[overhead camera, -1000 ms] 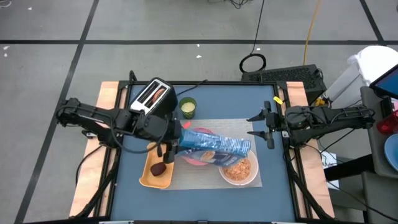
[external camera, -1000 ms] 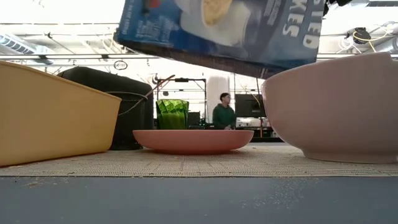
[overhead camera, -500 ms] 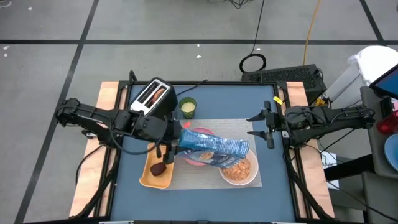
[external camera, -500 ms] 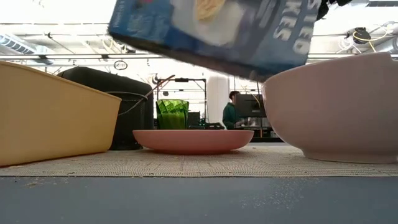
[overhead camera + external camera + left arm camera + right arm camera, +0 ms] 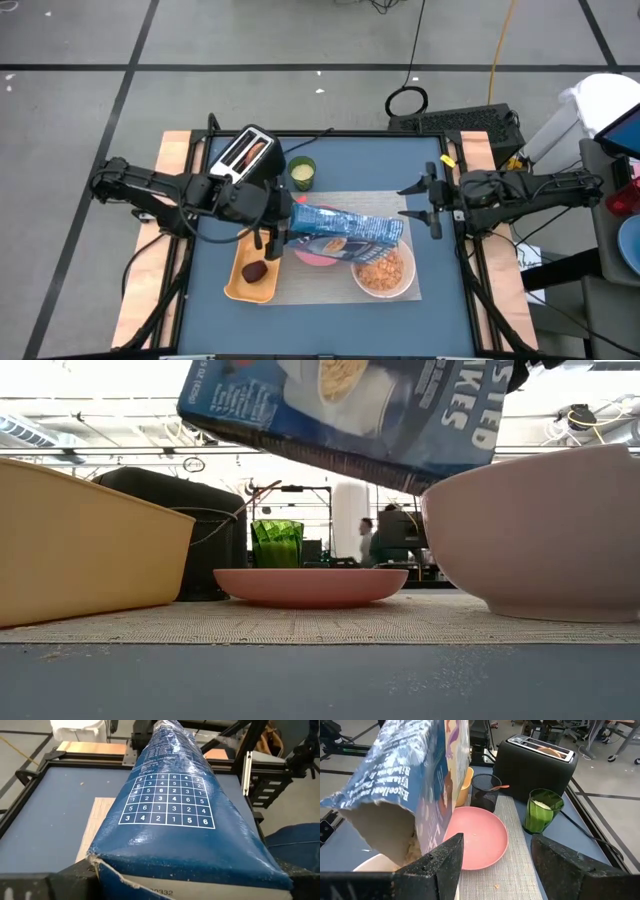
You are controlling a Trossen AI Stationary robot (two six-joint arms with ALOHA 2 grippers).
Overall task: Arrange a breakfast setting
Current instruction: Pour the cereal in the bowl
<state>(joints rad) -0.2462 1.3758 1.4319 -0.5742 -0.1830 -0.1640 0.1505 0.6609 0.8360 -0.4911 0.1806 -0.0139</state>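
Blue cereal box (image 5: 345,232) clamped at its base in left fingers (image 5: 275,236), tipped mouth-down over the bowl (image 5: 385,272) on the mat (image 5: 318,280) — likely to pour cereal (image 5: 382,273); right fingers (image 5: 432,210) parted, empty, waiting at desk's edge.

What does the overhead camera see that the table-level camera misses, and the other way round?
Only the high view shows the left gripper holding the blue cereal box, the open right gripper waiting at the table's right edge, the cereal in the bowl, and the dark-red fruit on the yellow tray. Only the low view shows a person in the room behind. Both show the box, white bowl, pink plate and tray.
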